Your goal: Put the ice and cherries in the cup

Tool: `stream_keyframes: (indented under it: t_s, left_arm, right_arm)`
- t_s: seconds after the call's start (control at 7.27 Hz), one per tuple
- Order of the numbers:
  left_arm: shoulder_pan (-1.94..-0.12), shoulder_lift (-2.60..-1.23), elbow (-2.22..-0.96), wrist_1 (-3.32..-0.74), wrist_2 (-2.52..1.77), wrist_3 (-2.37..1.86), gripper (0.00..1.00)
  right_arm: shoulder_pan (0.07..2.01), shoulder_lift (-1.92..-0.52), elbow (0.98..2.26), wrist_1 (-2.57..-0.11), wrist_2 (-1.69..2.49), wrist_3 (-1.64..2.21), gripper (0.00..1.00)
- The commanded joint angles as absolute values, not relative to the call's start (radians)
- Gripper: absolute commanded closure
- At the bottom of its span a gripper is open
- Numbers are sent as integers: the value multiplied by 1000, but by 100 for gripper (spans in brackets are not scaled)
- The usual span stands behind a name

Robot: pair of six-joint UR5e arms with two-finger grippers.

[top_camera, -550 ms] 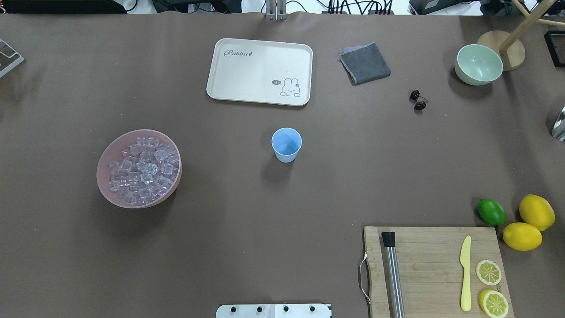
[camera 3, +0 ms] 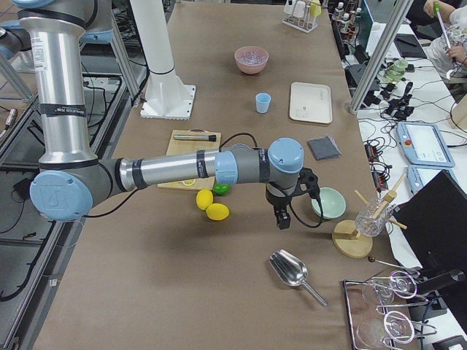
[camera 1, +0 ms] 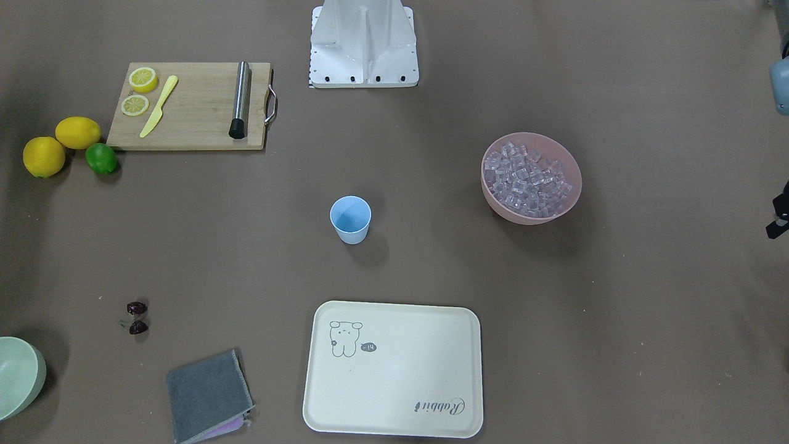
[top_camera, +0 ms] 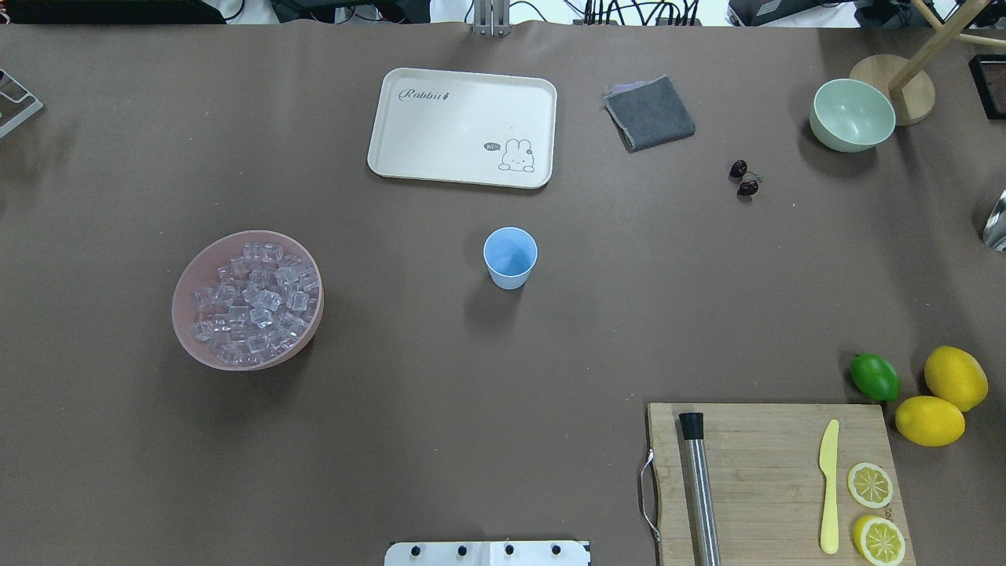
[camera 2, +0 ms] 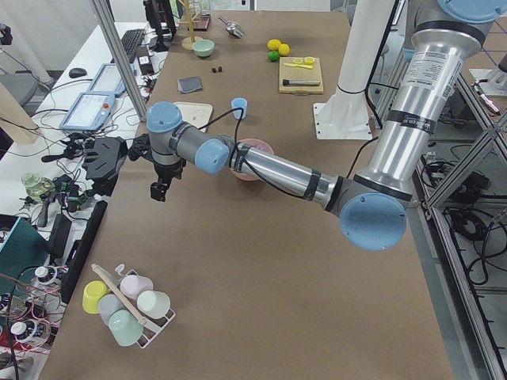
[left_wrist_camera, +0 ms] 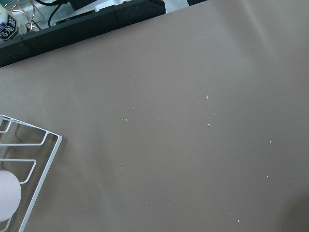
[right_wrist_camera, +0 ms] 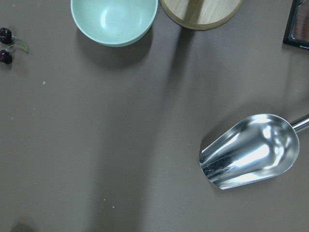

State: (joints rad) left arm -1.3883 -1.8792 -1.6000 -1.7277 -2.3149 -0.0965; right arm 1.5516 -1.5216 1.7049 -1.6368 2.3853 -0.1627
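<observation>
The light blue cup [top_camera: 510, 257] stands upright at the table's middle, also in the front view [camera 1: 350, 219]. The ice [top_camera: 253, 303], several clear cubes, fills the pink bowl [top_camera: 182, 291] at the left. The cherries [top_camera: 743, 179] lie at the far right, also at the left edge of the right wrist view [right_wrist_camera: 6, 46]. My left gripper [camera 2: 160, 191] hangs over bare table past the bowl, far from the cup; I cannot tell if it is open. My right gripper [camera 3: 282, 221] hangs near the pale green bowl [camera 3: 328, 203]; I cannot tell its state.
A metal scoop [right_wrist_camera: 251, 152] lies under the right wrist. A cream tray [top_camera: 462, 127] and grey cloth [top_camera: 649, 112] lie behind the cup. A cutting board [top_camera: 774, 479] with knife, steel rod and lemon slices, a lime [top_camera: 875, 376] and lemons sit front right. A wire cup rack [camera 2: 127, 305] stands far left.
</observation>
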Motion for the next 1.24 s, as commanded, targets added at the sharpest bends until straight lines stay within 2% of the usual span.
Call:
stream_keyframes:
  t_s: [0.0,0.41,0.55,1.1]
  left_arm:
    - [-1312,-1890,-1646,-1759,-2158,-151,2]
    - [-1084,-1974,-1883,-1475,-2102,-429,2]
    - [-995,-1965,-1952,-1468,-2106,-581,2]
    - [-760,-1911,-1957,-1517,-2085,-841,2]
  right_arm:
    - [1551,-1520,1706,-1637,2385,-163,1]
    - [1551,-1514,1710,-1637,2385,-163,1]
    - [1551,-1511,1710,-1635,2385,-164,1]
    - [1551,-1503,1709,-1635,2382,-164,1]
